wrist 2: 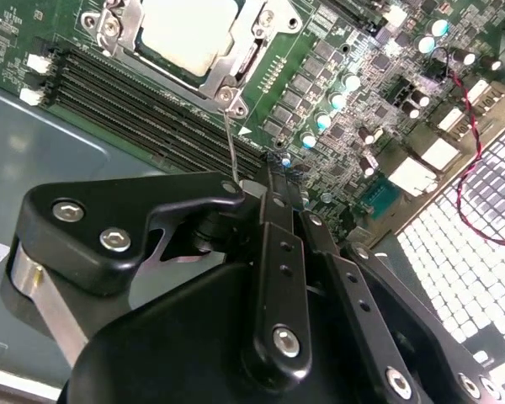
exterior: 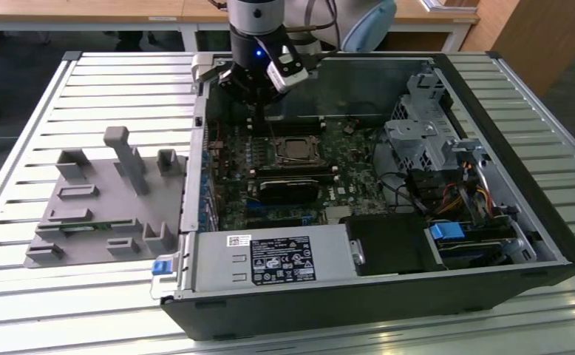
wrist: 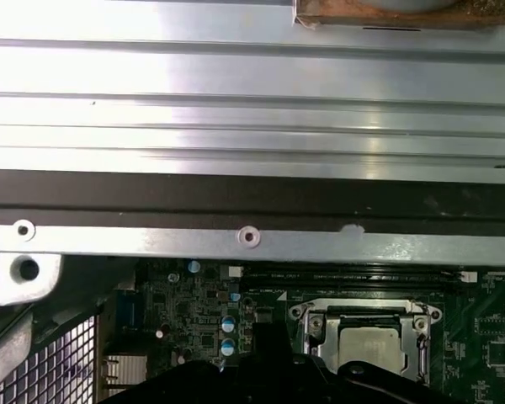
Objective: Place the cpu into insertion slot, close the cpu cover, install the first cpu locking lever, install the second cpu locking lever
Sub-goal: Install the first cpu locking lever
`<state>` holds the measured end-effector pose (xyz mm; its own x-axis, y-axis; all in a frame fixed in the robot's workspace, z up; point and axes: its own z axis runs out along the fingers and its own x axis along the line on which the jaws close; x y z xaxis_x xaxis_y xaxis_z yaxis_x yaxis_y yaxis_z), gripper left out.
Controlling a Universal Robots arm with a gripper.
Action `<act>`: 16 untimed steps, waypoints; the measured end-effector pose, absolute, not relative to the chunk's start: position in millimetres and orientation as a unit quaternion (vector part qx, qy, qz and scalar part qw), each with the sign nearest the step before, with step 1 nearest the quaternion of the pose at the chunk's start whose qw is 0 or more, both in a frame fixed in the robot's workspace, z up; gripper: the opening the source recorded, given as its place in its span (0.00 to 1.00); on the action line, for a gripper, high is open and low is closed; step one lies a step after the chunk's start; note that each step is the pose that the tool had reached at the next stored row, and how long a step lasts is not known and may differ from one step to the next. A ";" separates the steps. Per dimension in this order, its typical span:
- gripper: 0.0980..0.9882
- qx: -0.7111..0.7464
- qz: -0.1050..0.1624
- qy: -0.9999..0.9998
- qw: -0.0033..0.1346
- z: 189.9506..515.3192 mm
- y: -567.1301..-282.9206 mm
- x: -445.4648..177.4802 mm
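Open PC case (exterior: 524, 222) sits on a slatted metal table (exterior: 120, 81), mobo (exterior: 357, 185) facing up. The cpu (wrist 2: 189, 29) is already seated in the insertion slot (wrist: 301, 313), roughly mid-board, just beside the RAM slots (wrist 2: 143, 105). In both wrist views you can see its light grey top w/ the cpu cover (wrist 2: 232, 63) lying flat around it, so the cover looks closed.

The gripper (wrist 2: 265, 172) hangs over the board on the far side of the socket in the exterior view, close to the case wall. Fingers look pinched together, clamped on the tip of a thin wire locking lever (wrist 2: 230, 143). That lever runs from the socket's corner up to the fingertips, so it's raised, not lying flat against the socket frame. Can't tell abt the other lever.

Other stuff: a long black block (exterior: 293, 185) sits just on the near side of the socket, and the PSU (exterior: 267, 259) is at the case's near edge. A grey fixture (exterior: 100, 200) sits on the table toward the exterior view's left. A red wire (wrist 2: 467, 109) loops over the board near the perforated rear panel (wrist 2: 480, 219).
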<state>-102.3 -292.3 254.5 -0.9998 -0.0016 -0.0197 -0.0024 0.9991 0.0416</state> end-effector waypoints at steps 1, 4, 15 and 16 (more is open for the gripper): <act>0.03 -0.001 0.021 1.000 0.010 254.5 -292.4 -101.5; 0.03 -0.001 0.021 1.000 0.010 254.4 -292.4 -100.3; 0.03 -0.001 0.021 1.000 0.010 254.4 -292.3 -94.0; 0.03 -0.001 0.021 1.000 0.010 254.4 -292.3 -92.6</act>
<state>-92.6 -292.3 254.4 -0.9998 -0.0015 -0.0198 -0.0023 0.9991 0.0416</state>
